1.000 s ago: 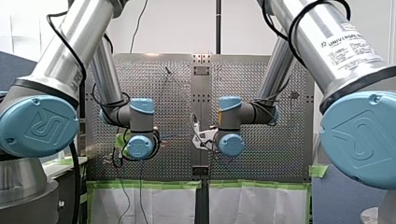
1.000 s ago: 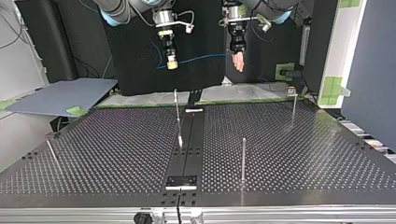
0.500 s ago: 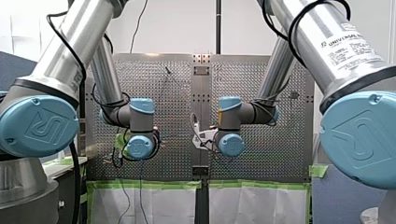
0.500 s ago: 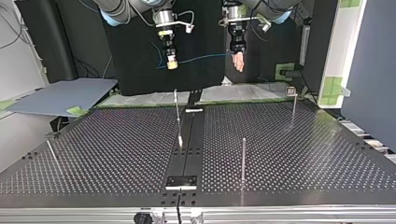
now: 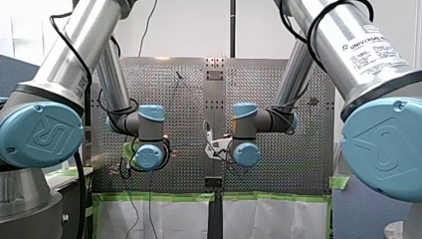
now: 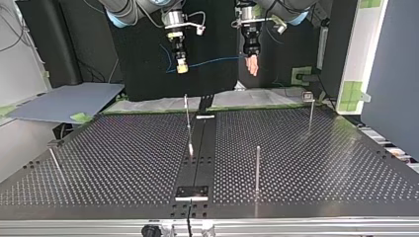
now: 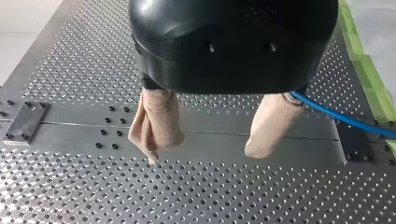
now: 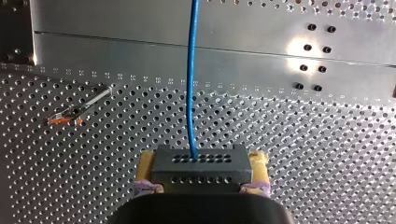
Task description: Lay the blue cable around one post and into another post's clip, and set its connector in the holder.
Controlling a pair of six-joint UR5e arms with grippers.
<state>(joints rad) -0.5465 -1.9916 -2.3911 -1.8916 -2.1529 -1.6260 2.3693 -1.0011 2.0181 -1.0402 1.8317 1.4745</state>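
High over the table's far edge in the top view, a thin blue cable spans the gap between both grippers. At that view's left my right gripper is shut; its own wrist view shows the yellow pads clamped on a dark perforated connector block. The cable leaves the block straight ahead. My left gripper, at the top view's right, stands open with beige pads. The cable passes the outer side of one finger, and nothing sits between them.
Thin upright posts stand on the perforated table: one near the centre strip, one nearer the camera, one at the right, and a leaning one at the left. A dark plate sits on the centre strip near the front edge.
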